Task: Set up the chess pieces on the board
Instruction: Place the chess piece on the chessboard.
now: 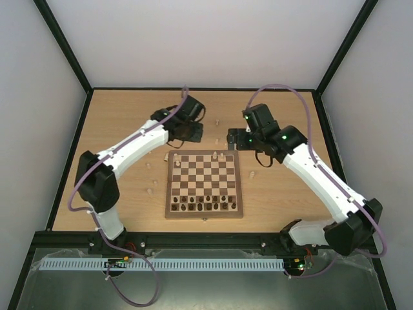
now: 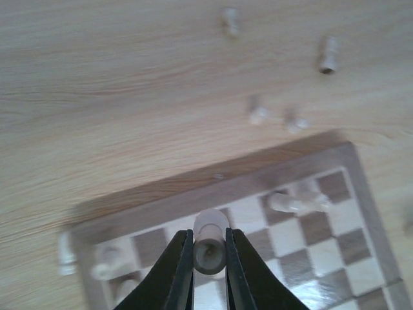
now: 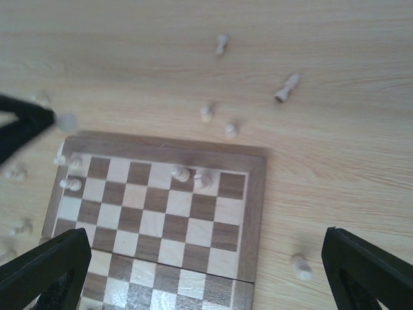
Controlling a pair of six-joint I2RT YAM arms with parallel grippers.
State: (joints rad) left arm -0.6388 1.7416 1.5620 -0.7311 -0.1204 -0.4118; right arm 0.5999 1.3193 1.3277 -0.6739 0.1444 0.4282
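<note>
One cream chess piece [image 2: 210, 253] is pinched in the left gripper [image 2: 210, 240], angled down near the far edge of the board [image 3: 255, 194]; the right gripper [image 3: 206, 268] is spread wide, nothing held.

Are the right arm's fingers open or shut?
Open. The right arm's fingers sit far apart at the wrist view's bottom corners, holding nothing.

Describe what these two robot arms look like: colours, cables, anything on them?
The left arm and right arm match: white tube-like links between bulky black joints, with small green lights near the wrists. A purple cable runs along each. Their jaws are slim, black and tapered.
</note>
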